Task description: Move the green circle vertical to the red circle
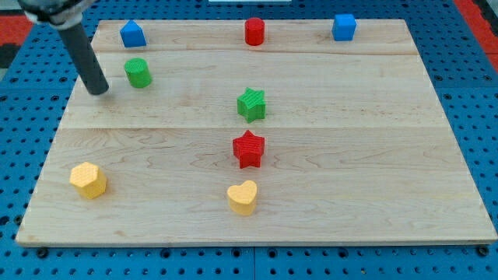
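While my tip [99, 91] sits left of green circle [138, 72], blue block [133, 34] neighbours.

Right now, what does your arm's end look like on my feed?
A straight, plain dark grey-black rod, round in section, running up out of the view's top left. No cables or markings show. My tip is blunt, left of the green circle.

My tip [99, 91] rests on the wooden board [350, 155] in the upper left of the frame, just left of the green circle [138, 72], seemingly not touching it. The red circle [254, 32] stands at top centre, well apart.
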You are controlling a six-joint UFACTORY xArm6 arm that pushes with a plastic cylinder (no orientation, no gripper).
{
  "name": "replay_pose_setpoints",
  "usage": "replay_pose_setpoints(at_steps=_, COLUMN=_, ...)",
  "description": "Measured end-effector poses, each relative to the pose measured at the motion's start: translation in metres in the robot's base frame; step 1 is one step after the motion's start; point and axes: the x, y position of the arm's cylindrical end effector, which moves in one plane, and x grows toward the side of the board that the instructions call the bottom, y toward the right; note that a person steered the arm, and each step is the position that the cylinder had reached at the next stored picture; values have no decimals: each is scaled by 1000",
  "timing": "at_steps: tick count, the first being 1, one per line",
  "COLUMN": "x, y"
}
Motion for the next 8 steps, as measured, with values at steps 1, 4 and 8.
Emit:
replay_pose_setpoints(at_steps=1, x=-12, y=70)
replay_pose_setpoints(at_steps=4, x=-54, y=152)
replay_pose_setpoints(at_steps=8, x=-25, y=217)
